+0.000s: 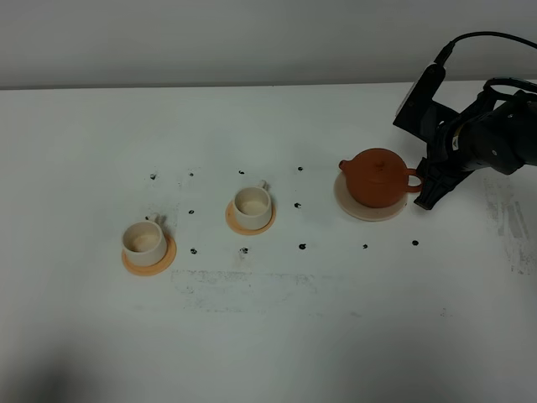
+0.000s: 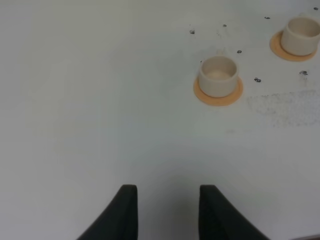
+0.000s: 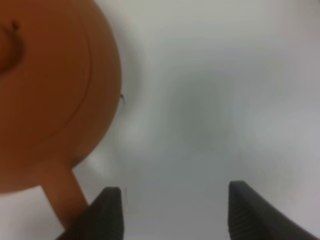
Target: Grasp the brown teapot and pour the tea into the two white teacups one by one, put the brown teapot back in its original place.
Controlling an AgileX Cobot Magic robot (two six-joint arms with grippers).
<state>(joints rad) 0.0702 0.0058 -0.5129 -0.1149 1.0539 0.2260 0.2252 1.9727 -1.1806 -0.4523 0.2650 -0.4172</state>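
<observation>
- one brown teapot, lid on, stands upright on one pale coaster at the right of the white table; its spout points left, its loop handle points right
- two white teacups, each on its own orange saucer; the left teacup sits nearer, the right teacup farther; both are well apart from the teapot
- small black dots are scattered over the table around the cups and the coaster
- the right claw hangs just right of the handle; the right wrist view shows its fingers spread wide over bare table, the handle just beside one finger and not between them; it pinches nothing
- the left claw appears only in the left wrist view; it is parted and empty over bare table, with both cups beyond it
</observation>
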